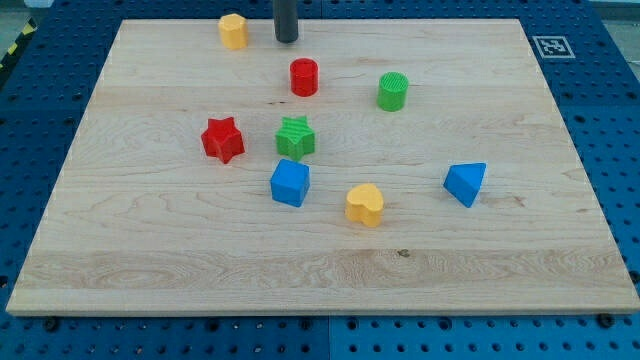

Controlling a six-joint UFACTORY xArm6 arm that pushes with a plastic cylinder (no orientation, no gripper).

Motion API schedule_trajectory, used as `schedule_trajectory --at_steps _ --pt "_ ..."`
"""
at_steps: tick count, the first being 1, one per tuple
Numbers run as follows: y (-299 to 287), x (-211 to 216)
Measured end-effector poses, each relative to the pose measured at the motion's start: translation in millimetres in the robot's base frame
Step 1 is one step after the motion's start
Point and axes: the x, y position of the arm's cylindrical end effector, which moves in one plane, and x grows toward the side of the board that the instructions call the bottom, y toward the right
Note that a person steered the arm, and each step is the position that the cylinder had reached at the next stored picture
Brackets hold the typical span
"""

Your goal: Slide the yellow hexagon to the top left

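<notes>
The yellow hexagon (233, 31) is found just left of my tip (287, 40), near the board's top edge; the bare rod grips nothing, touching no block.

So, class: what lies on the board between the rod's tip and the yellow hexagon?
Nothing. In the camera view, only bare wood separates my tip from the yellow hexagon, which sits just to the tip's left near the board's top edge.

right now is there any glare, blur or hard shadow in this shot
Camera view: even, soft lighting, no glare on the wooden board; sharp focus throughout; only faint short shadows under blocks such as the yellow hexagon block; my tip, right of it, is crisp.
</notes>
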Motion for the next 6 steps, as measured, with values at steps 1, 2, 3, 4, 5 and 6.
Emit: schedule_trajectory --at_steps 1,2,3,4,5,6 --pt "-19.7 0.2" --pt "-53.1 -0.8" --pt "-84.3 -2.7" --pt "-108.7 -10.3" --pt "-127.8 -19.9" --pt "-126.7 -25.0"
